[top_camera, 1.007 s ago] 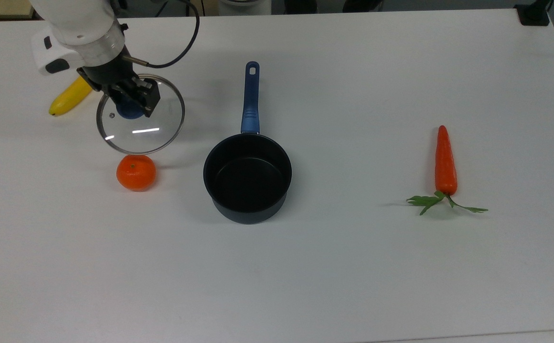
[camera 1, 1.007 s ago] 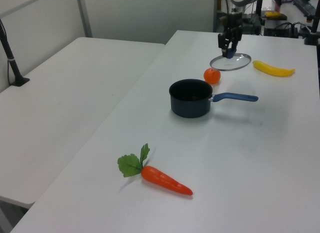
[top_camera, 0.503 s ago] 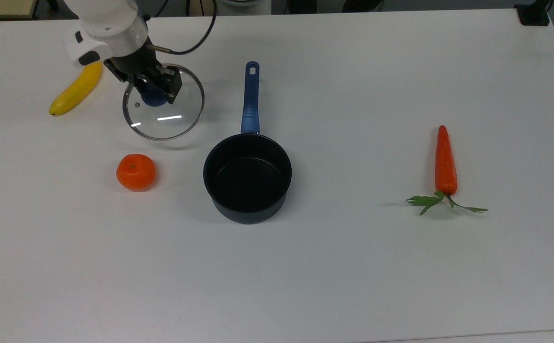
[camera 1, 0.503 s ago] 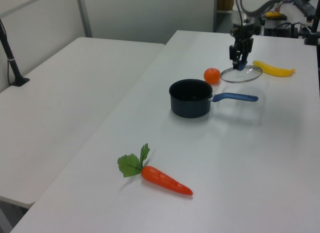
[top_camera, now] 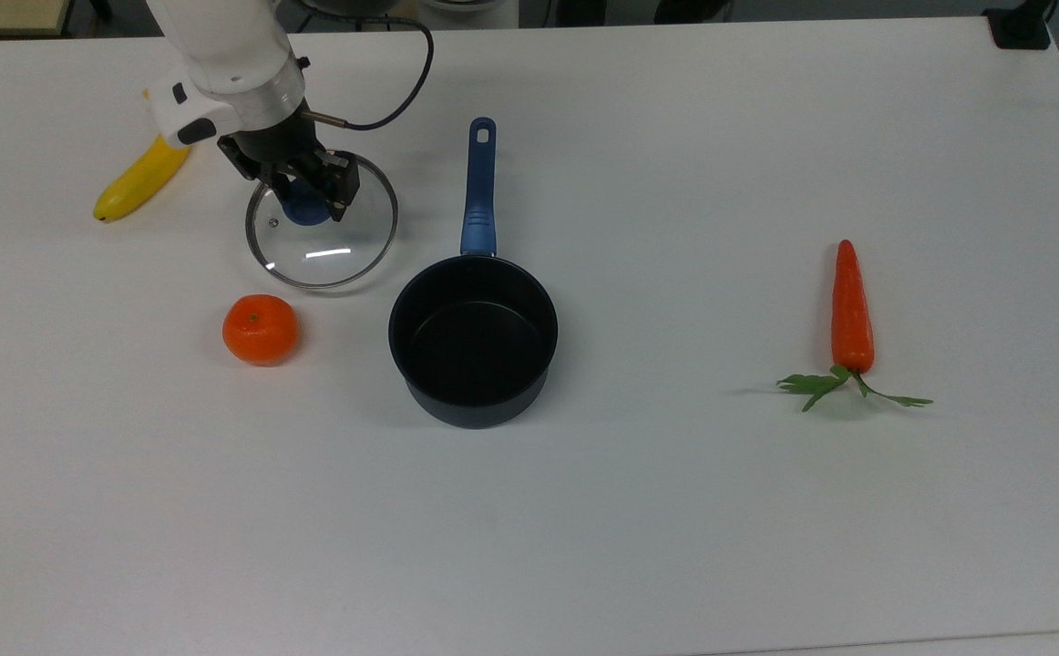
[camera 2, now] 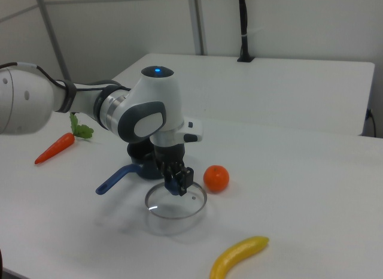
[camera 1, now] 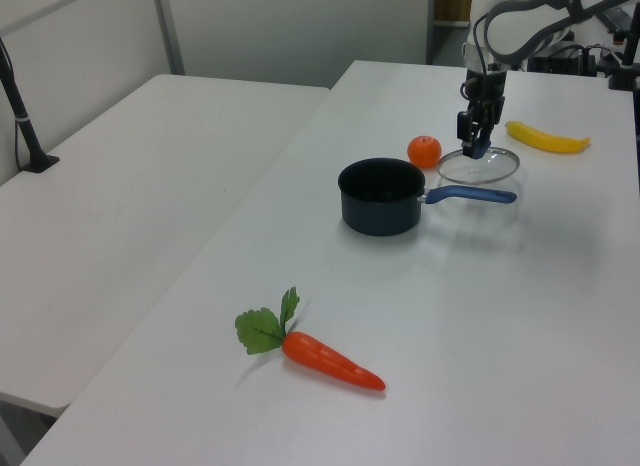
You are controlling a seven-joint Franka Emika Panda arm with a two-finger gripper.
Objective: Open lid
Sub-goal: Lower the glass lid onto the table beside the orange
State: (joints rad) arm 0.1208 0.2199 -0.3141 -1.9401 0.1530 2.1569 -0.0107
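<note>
The glass lid (top_camera: 322,233) is low now, carried across from beside the banana (top_camera: 140,178) and down towards the white table (top_camera: 675,510) in the last few seconds. The gripper (top_camera: 309,199) pinches its blue knob (top_camera: 304,209). It sits between the mandarin (top_camera: 260,330) and the saucepan (top_camera: 473,339) handle; the pan stands open, so the job looks nearly done, with only the release left. A carrot (top_camera: 852,310) lies well apart; pale wall panels stand behind.

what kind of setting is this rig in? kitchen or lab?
Most likely a lab, not a kitchen. The saucepan, lid and carrot lie spread on a plain white table, a second bare table stands alongside, and the left view's background shows desks with equipment.
</note>
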